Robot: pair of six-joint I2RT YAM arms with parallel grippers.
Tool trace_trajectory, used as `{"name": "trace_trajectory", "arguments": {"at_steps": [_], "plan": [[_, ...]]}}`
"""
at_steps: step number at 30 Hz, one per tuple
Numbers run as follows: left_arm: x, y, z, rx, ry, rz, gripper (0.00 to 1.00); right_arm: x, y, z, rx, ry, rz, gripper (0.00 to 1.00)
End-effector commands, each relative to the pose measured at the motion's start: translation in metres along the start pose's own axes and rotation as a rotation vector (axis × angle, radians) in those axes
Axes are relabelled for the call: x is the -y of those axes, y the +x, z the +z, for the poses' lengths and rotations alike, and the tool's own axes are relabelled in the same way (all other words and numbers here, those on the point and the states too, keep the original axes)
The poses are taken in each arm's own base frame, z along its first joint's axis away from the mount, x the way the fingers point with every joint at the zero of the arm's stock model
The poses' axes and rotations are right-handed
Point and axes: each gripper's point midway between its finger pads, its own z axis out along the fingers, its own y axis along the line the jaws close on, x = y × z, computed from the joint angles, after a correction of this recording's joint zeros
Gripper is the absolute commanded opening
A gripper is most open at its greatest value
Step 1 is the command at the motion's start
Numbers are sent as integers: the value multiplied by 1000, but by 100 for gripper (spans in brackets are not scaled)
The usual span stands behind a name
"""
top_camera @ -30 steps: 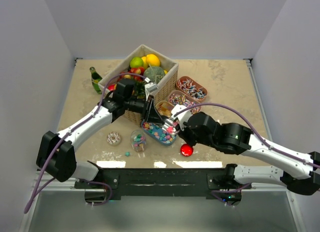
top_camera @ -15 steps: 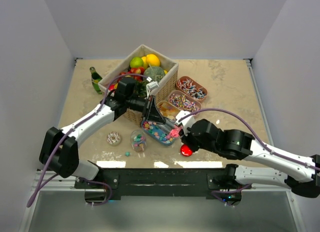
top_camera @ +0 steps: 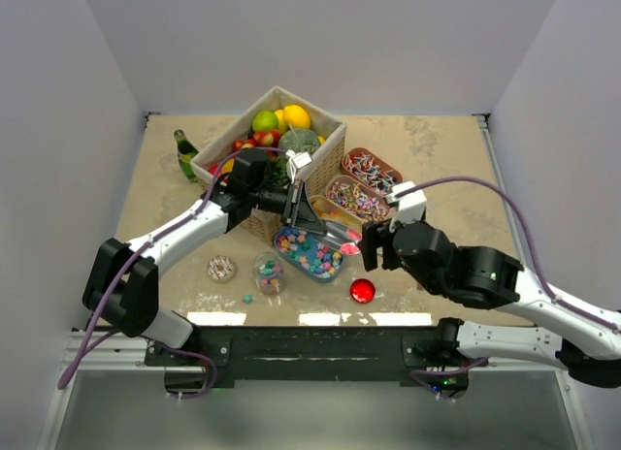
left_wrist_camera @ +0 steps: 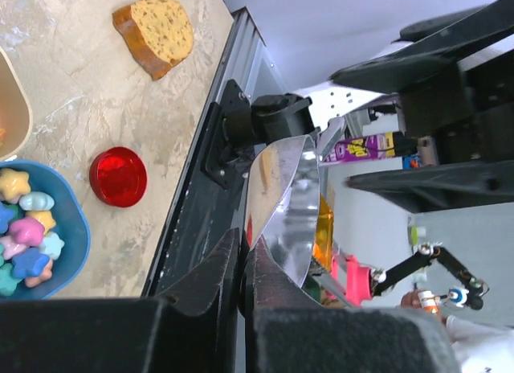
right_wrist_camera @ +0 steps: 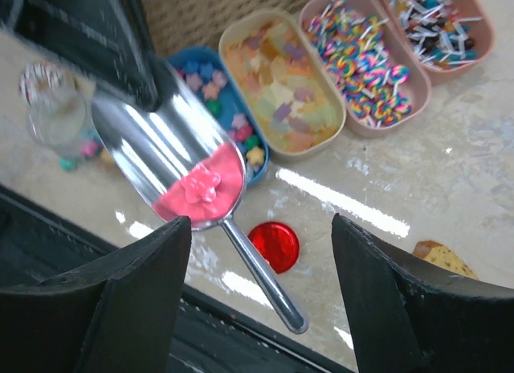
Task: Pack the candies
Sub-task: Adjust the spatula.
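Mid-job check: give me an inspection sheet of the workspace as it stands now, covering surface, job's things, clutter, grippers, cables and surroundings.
Surface: marbled beige table; one loose teal candy near the jar.
Job's things: pastel star candies in the blue tray; gummies, swirl sweets and striped wrapped sweets in their own trays; metal scoop carrying a pink candy; jar holding a few candies.
Clutter: fruit basket, green bottle, doughnut, red lid, bread slice.
Grippers: left gripper shut on the scoop's rim; right gripper open, holding nothing.
Cables: purple cables, one along each arm.
Surroundings: plain pale walls; a purple packet and another robot arm seen beyond.
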Motion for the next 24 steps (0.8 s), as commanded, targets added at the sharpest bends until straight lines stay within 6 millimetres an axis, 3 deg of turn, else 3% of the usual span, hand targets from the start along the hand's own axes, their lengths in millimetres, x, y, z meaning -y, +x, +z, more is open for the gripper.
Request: {"name": "trace_trajectory", "arguments": {"at_steps": [1,3,4,6,11,13,18,19,24], "plan": [[20,-32,0,89,15,-10,0,40,-58,-30,198,200,291,79],[21,-40,-3,126,8,-41,0,50,-71,-37,248,272,437,80],[21,-45,-5,151,0,-49,0,54,-69,-38,237,300,455,81],[31,-54,-11,206,15,-57,0,50,-79,-40,252,298,544,81],[48,-78,-21,330,4,-50,0,37,-79,-20,242,324,630,85],[54,-85,-24,365,4,-58,0,33,-91,-13,291,305,703,92],[66,-90,-30,413,31,-90,0,39,-106,-1,388,313,802,95],[67,-91,-31,421,29,-95,0,39,-116,0,430,306,831,96],[71,-90,-34,444,47,-142,0,44,-131,5,518,320,820,96]]}}
